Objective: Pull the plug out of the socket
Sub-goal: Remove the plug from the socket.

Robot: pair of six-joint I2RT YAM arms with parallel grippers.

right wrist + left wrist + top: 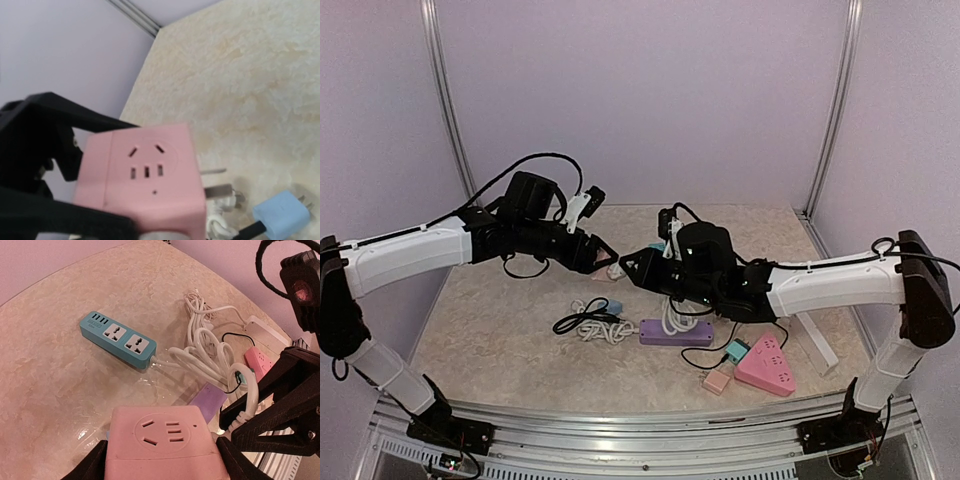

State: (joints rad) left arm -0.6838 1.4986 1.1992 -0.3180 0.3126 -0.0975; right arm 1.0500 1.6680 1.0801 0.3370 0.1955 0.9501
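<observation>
Left gripper (609, 251): raised above the table (490, 320); the jaws are set about half-wide and are clamped on the pink socket from two sides.
Pink socket (160, 440): a cube, held between the left jaws and lifted clear of the tabletop; one face is turned to the left wrist camera with its holes in plain view.
Prongs (218, 190): two metal prongs are seen bare just beside the cube's edge, on the side away from the left jaws; whether their tips sit in the cube cannot be told.
White plug (243, 410): pinched between the right jaws, just beside the pink socket; its cord is looped down from there.
Right gripper (228, 426): held almost tip to tip with the left one; the jaws are drawn narrow and closed on the white plug.
Teal power strip (119, 337): laid flat on the table, well beyond the left jaws.
White cord (205, 347): coiled on the table ahead of both sets of jaws and joined to the end of the teal power strip.
Blue plug (280, 217): laid on the table below the right jaws, with a black cord attached.
Purple power strip (676, 332): laid flat below the right jaws, on the side nearer the arm bases.
Pink triangular strip (765, 365): laid on the table well behind the right jaws, under the right forearm.
</observation>
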